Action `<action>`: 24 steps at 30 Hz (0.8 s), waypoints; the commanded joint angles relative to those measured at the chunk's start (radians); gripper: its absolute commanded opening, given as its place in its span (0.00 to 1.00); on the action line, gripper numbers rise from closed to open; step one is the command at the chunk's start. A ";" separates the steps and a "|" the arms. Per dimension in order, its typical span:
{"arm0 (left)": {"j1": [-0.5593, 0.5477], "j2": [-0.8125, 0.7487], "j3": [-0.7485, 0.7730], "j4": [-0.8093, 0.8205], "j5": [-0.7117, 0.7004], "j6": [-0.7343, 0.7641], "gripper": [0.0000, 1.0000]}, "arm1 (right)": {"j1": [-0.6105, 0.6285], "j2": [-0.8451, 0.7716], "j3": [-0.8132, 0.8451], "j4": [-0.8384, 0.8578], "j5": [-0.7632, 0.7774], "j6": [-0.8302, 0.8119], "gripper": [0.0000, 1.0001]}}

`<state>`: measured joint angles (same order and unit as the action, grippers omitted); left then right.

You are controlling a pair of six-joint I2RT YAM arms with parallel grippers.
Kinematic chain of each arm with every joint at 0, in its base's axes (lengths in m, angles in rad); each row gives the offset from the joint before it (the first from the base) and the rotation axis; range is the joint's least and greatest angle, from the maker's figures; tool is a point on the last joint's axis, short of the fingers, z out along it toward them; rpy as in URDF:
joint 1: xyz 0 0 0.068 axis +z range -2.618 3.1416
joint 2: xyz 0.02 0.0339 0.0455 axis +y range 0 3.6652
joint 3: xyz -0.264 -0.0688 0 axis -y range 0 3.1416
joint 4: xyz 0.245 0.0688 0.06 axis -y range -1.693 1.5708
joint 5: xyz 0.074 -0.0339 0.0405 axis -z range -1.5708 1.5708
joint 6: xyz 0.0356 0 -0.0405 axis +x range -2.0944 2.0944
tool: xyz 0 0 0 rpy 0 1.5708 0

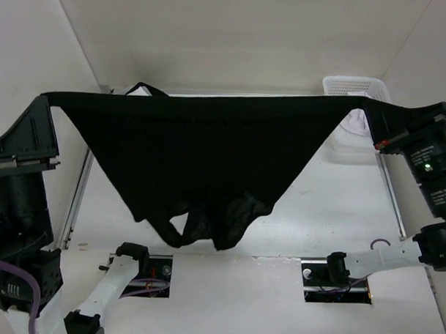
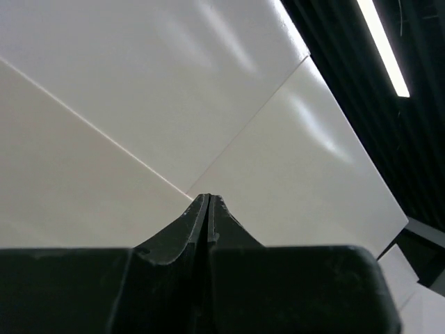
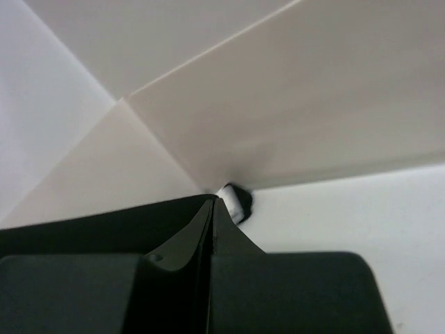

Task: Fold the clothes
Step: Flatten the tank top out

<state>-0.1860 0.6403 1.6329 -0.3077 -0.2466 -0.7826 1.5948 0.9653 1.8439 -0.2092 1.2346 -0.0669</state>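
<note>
Top view: the black tank top [image 1: 201, 151] hangs in the air over the table [image 1: 339, 208], stretched wide between the left tool [image 1: 48, 98] and right tool [image 1: 371, 117]. Each one pinches an upper corner, and the straps dangle low in the middle.

Left wrist: fingers [image 2: 195, 223] pressed tight together, can't really make out any cloth.

Right wrist: fingers clamped too, black fabric running off to the left from the tips.

Both arms are lifted high and spread wide apart, one at each side. The left claw [image 1: 45, 97] and the right claw [image 1: 373, 115] are at about the same height. Each has its fingers pressed tightly together, pinching one end of the top [image 1: 201, 159].
</note>
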 commanded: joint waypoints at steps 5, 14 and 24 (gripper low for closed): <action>0.006 0.199 -0.218 0.038 -0.019 0.022 0.00 | -0.205 0.078 -0.245 0.443 -0.047 -0.377 0.00; 0.073 0.528 -0.355 0.228 0.027 -0.037 0.00 | -0.980 0.376 -0.209 -0.053 -0.898 0.404 0.00; 0.112 0.854 0.175 0.182 0.220 -0.064 0.00 | -1.215 0.708 0.438 -0.272 -1.061 0.473 0.00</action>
<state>-0.0952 1.5646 1.6413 -0.2127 -0.0929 -0.8349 0.3836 1.7493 2.0682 -0.4721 0.2596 0.3607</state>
